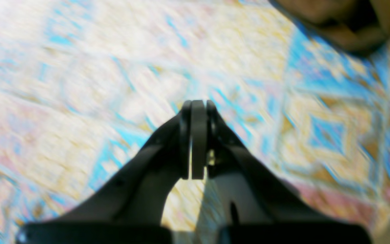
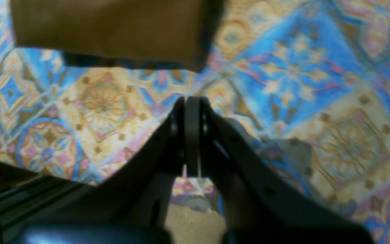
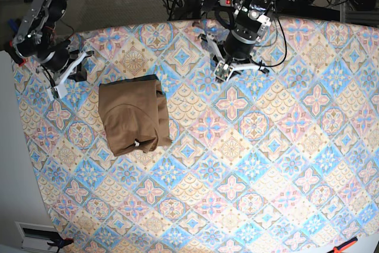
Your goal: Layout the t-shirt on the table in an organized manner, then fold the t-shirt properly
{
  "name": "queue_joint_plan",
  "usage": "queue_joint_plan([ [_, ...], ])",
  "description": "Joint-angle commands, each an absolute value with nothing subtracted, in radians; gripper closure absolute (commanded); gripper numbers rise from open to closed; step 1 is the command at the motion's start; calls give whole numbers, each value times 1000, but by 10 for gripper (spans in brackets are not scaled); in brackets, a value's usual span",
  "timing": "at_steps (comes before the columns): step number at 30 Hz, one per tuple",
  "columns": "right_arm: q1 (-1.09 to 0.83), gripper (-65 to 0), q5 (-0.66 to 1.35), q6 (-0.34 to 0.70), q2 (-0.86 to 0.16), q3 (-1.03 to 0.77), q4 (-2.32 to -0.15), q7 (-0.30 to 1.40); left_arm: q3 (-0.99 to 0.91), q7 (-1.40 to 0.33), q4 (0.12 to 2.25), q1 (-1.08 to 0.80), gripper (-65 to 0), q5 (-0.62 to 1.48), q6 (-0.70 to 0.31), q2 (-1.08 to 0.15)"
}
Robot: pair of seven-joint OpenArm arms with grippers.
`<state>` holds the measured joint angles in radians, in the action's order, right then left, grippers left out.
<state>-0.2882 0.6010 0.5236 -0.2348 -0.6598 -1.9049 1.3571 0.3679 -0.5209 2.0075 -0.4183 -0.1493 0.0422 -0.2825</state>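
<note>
The t-shirt (image 3: 131, 118) is lying as a compact, roughly rectangular bundle on the left part of the table (image 3: 249, 164) in the base view, with its collar curve and small white tag showing near the lower edge, so it is looking already folded rather than spread out; the fold is slightly uneven, with one layer bulging along its right side. Both arms are sitting well clear of it, probably because the folding is finished or nearly so and nothing is needing to be held. The right hand (image 3: 72, 73) is hovering just beyond the shirt's upper-left corner, and its wrist view is showing the fingers pressed together with nothing between them, a straight shirt edge (image 2: 107, 30) lying ahead of them on the patterned cloth. The left hand (image 3: 237, 66) is hanging over bare cloth well apart from the shirt toward the far edge of the table, its fingers likewise closed on nothing, with only a dark corner of the garment (image 1: 344, 23) appearing at the top of its blurred view, the blur suggesting this arm is moving
</note>
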Motion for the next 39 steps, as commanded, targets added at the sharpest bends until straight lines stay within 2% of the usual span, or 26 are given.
queue_joint_plan([
  [1, -300, 0, 624, 527, -243, -674, -1923, 1345, 364, -498, 2031, -438, 0, -153, 53, -288],
  [6, -369, 0, 622, 527, -243, -716, -1923, 1339, 361, -404, 2032, -584, 0, -156, 56, -289],
  [15, -447, 0, 622, 527, -243, -811, -1925, 1336, 171, -177, 2032, -851, 0, -148, 48, -289],
  [23, -541, 0, 621, 527, -243, -881, -1937, 1334, 134, -62, 2028, -1041, 0, -148, 42, -328],
  [28, -579, 0, 621, 527, -243, -894, -1934, 1330, 134, -54, 1949, -1066, 0, -148, 42, -329],
  [31, -619, 0, 596, 527, -243, -891, -1929, 1262, 134, -54, 1845, -1058, 0, -148, 42, -329],
  [36, -638, 0, 383, 529, -217, -828, -1910, 1129, 140, -53, 1639, -987, 0, -70, 35, -331],
  [39, -625, 0, 282, 530, -180, -796, -1862, 1092, 139, -51, 1497, -914, 0, 58, -84, -337],
])
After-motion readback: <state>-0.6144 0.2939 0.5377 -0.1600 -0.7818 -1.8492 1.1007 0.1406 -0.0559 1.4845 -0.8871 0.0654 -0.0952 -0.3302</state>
